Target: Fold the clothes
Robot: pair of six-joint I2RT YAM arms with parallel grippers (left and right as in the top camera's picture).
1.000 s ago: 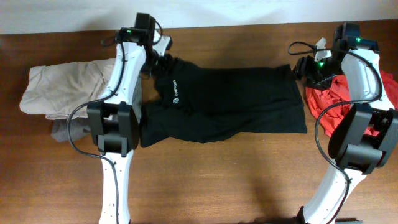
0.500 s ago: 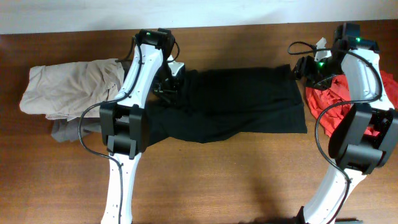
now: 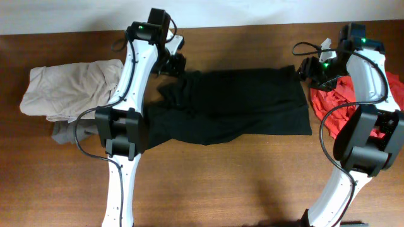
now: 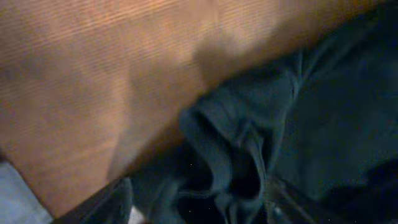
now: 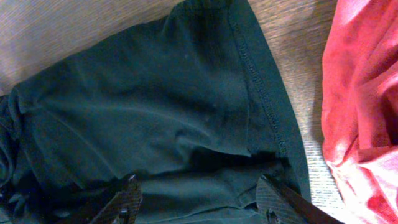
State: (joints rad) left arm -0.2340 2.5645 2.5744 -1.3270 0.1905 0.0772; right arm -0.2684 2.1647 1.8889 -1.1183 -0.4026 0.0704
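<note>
Black shirt (image 3: 240, 104) lies spread on the table (image 3: 221, 183), running from one gripper to the other. Left gripper (image 3: 172, 63) is over the shirt's bunched end, jaws wide and gripping nothing. In the left wrist view a rumpled fold of shirt (image 4: 230, 155) sits below and between the jaws; contact can't be told. There is bare wood ahead of that gripper and to one side, with more shirt on the other side. Right gripper (image 3: 307, 69) is over the opposite end of the shirt, at its far corner, jaws also wide and holding nothing. In the right wrist view the shirt lies flat under and ahead of it, and its stitched hem (image 5: 264, 99) runs along the side toward the red garment (image 5: 367, 93). That garment is just beside the gripper, and only a thin strip of wood separates it from the shirt. Beige garment (image 3: 69, 88) and grey garment (image 3: 60, 133) lie on the outer side of the left arm, away from the shirt.
</note>
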